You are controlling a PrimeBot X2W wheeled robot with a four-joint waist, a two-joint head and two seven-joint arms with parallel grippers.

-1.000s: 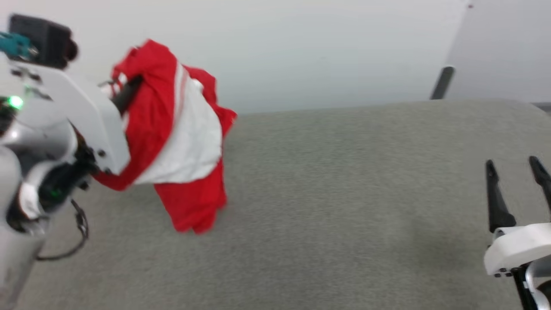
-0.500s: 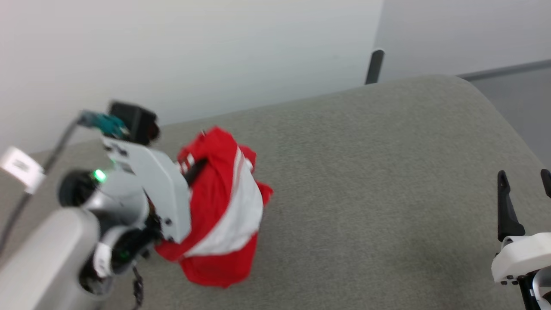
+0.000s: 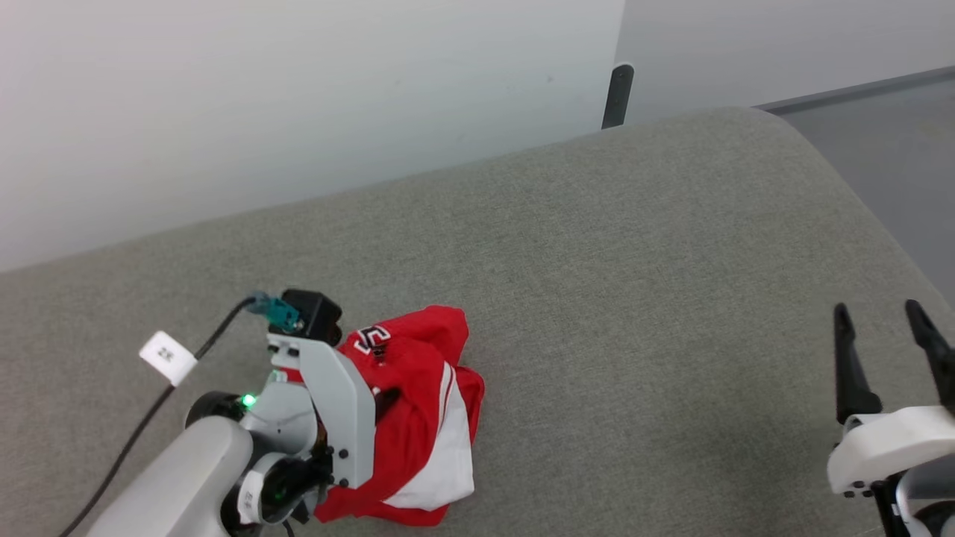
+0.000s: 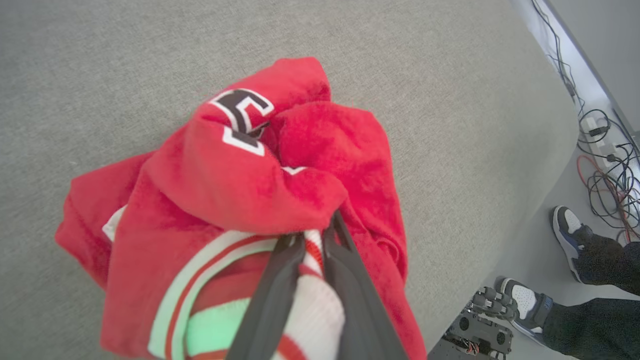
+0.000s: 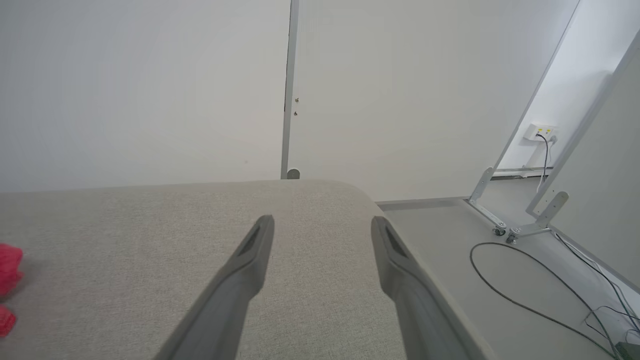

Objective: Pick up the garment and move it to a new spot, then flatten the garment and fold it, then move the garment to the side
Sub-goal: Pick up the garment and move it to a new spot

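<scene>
While the jersey [image 4: 240,190] is sitting bunched up on the grey upholstered surface [image 3: 634,261], the L pincer [image 4: 312,232] is clamping a fold of it. The jaws are nearly together on the striped white-and-red trim, w/ red cloth humping over the fingertips.

Step in hand, by my read: the tail end of pick-up-and-move. The jersey is resting at a spot on the surface, but the grip isn't released yet. Rel. to the L pincer, the jersey is spreading ahead of the fingers and out to both sides. The black, white-edged lettering is lying just beyond the tips. In the head view a white sleeve panel is hanging on the side toward the R pincer [image 3: 877,309]. Whether all of it is bearing on the surface or part is hanging from the grip, can't tell.

Nxt move is calling for opening the L jaws and backing out w/o dragging cloth. After that, finding a hem or shoulder edge to pull flat, prob. w/ both arms, since it's a tight lump.

The R pincer is standing w/ fingers wide apart, gripping nothing, well apart from the jersey near the surface's rounded end. Past the edge, a person's shoes [image 4: 570,232] and floor cables [image 4: 607,175] are showing.
</scene>
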